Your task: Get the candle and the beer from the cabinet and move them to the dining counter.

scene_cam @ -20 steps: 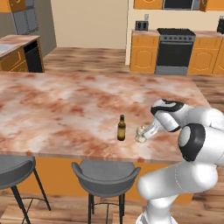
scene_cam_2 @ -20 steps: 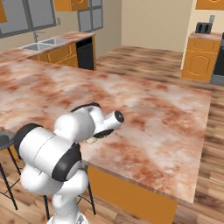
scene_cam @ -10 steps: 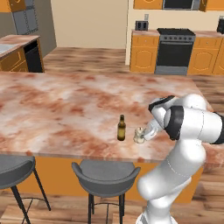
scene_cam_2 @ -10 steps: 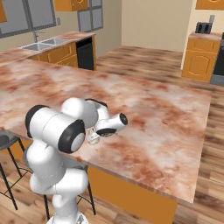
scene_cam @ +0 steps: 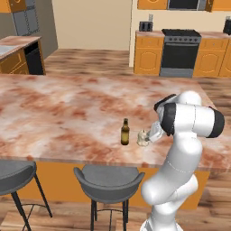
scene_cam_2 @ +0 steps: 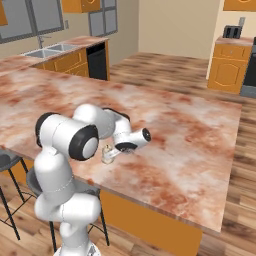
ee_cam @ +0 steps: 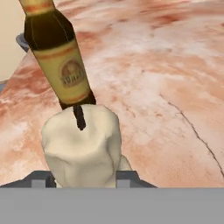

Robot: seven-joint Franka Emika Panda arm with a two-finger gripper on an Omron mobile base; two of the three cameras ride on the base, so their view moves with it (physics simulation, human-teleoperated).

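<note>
Candle (ee_cam: 82,144) between hand (scene_cam: 148,136) fingers | beer (scene_cam: 125,132) beside | dining counter (scene_cam: 67,108)

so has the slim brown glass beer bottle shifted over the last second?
No. The slim brown glass beer bottle stands at the same spot on the marbled dining counter, beside the cream-white candle.

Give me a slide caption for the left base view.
Gripper at the candle beside the upright beer on the dining counter, above two grey stools.
</note>
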